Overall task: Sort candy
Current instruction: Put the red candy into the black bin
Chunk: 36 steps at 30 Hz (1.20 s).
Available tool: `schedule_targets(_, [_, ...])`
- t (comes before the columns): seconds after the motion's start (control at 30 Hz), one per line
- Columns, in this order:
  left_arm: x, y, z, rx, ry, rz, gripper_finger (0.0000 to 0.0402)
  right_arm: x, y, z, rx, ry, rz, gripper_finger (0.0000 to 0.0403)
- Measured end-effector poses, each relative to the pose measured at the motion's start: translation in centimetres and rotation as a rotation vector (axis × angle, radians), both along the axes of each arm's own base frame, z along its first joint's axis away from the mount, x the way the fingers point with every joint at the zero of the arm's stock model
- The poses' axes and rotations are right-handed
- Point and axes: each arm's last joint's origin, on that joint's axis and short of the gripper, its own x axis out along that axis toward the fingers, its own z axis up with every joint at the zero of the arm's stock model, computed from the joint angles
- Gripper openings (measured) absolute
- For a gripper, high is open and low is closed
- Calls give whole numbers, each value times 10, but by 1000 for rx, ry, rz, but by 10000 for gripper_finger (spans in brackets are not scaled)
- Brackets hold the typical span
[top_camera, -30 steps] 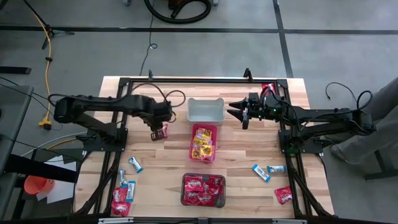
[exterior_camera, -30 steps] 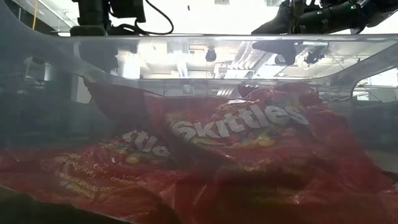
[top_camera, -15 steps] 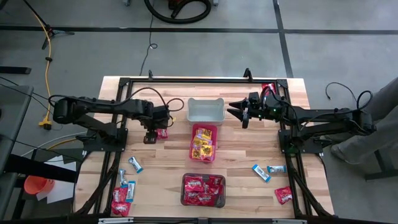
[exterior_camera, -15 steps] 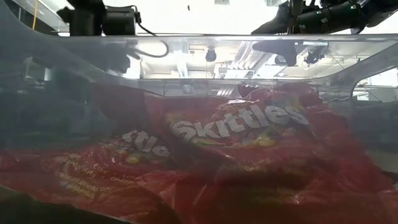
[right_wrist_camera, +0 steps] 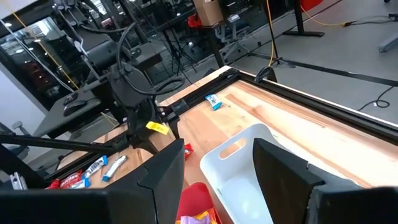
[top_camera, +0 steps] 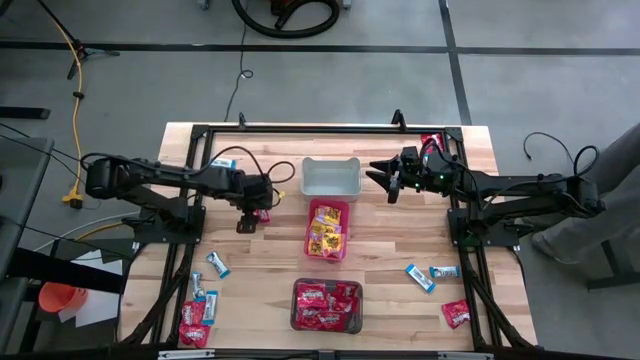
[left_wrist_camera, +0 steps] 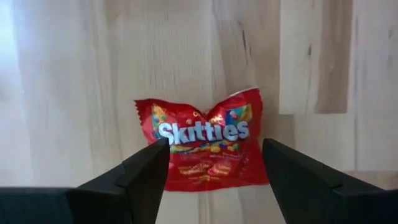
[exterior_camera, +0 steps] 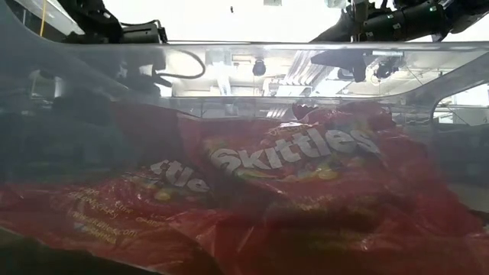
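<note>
The left gripper [left_wrist_camera: 211, 171] has come down, fingers spread above a red Skittles packet [left_wrist_camera: 204, 146]; the right gripper [top_camera: 385, 180], fingers parted, hovers beside the grey bin [top_camera: 331, 177].

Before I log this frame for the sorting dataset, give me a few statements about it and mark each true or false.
1. The left gripper is open over a red Skittles packet lying on the wood. True.
2. The white bin already holds several red packets. False: it looks empty; red packets fill the dark bin.
3. The right gripper is beside the white bin. True.
4. The right gripper grips a blue-and-white packet. False: its fingers are open and hold nothing.
5. The pink bin sits between the white bin and the dark bin. True.
</note>
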Motion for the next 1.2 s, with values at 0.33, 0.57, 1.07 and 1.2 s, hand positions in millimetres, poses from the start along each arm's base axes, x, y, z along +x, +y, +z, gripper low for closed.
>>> schedule_targets(0.33, [1,1,-21,10,51,50,245,0,0,0,11,-2,-2,184])
schedule_targets(0.57, [9,2,-17,-13,46,175,136,0,0,0,-11,6,11,184])
schedule_targets(1.07, [25,2,155,-240,-729,387,7,3,11,19,-58,-190,315,181])
schedule_targets(1.2, [22,-3,185,-255,-1005,410,4,2,18,32,-102,-318,364,181])
